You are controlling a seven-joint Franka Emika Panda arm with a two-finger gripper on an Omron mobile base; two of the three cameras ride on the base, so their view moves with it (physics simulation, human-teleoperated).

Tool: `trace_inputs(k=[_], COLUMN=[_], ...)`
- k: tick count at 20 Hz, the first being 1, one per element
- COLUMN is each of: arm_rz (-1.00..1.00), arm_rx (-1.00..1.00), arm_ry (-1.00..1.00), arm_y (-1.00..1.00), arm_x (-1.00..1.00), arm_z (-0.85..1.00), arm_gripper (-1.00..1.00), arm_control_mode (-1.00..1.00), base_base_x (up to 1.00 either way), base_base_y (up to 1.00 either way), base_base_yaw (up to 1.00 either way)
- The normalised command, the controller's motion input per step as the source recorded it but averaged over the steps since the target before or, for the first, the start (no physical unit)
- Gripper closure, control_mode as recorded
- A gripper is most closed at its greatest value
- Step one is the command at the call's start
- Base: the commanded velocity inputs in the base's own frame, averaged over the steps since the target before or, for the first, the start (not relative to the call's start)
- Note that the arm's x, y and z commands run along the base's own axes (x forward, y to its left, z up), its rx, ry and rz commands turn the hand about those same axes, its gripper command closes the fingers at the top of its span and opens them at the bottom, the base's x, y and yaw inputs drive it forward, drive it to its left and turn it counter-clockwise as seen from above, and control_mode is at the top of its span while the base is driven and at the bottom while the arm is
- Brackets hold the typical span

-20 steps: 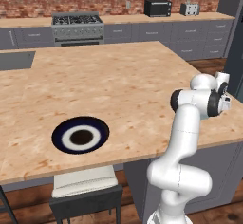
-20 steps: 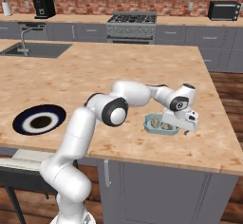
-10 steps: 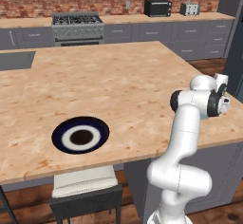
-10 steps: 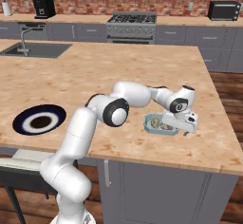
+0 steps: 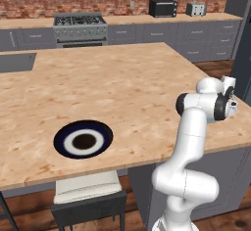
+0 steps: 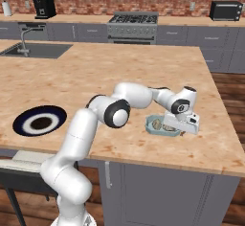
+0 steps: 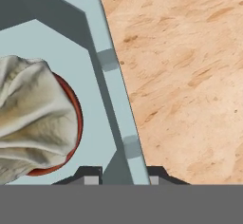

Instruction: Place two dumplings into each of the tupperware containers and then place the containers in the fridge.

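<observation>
The scene is lit evenly and brightly, with no glare. Only faint, soft shadows are cast on the table (image 6: pixel 72 76). Slightly soft, coarse edges are shown in both base views. The hand view is rendered sharp, without edge distortion.

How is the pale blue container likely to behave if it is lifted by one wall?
The pale blue container looks shallow and thin-walled, so probably light. Pinched at one rim by the gripper, it may tilt away from that grip. The two dumplings lie loose inside and could slide if it tips.
</observation>
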Motion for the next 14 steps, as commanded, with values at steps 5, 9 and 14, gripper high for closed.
trace_inputs(k=[5, 9, 14], arm_rz=[-0.04, -0.09, -0.16], arm_rx=[0.00, 0.00, -0.02], arm_ry=[0.00, -0.07, -0.13], arm_y=[0.00, 0.16, 0.69], arm_x=[-0.16, -0.46, -0.41], arm_z=[0.21, 0.64, 0.79], arm_gripper=[1.00, 1.00, 1.00], arm_control_mode=[-1.00, -1.00, -1.00], base_base_x=[0.00, 0.00, 0.00], base_base_y=[0.00, 0.00, 0.00], base_base_yaw=[0.00, 0.00, 0.00])
